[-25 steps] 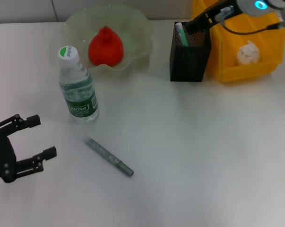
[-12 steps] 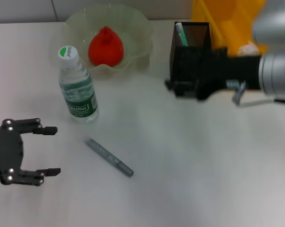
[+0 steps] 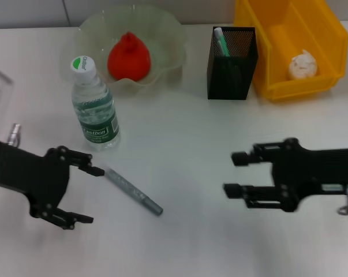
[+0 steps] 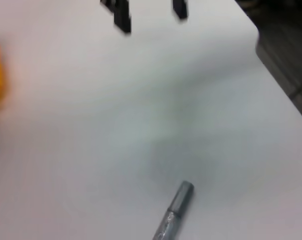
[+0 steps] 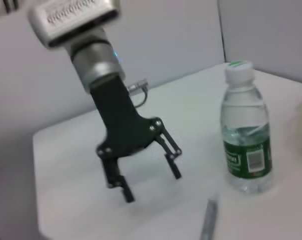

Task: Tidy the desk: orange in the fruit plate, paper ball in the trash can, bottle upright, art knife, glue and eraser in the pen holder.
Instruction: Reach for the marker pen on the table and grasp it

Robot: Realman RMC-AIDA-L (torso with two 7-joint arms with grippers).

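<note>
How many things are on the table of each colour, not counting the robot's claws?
Red: 1, lumpy red-orange fruit
Green: 2, pale-green wavy bowl and green pen in the cup
Clear: 1, clear plastic bottle with green label
Black: 1, black mesh cup
Yellow: 1, yellow plastic bin
White: 1, crumpled white paper wad
Grey: 1, grey stick
Total: 8

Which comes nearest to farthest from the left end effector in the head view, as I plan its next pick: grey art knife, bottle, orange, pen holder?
From the left end effector, open at the near left:
1. Art knife, lying just beside its fingertips.
2. Bottle, upright behind it.
3. Orange, in the fruit plate, far left.
4. Pen holder, far centre-right.
</note>
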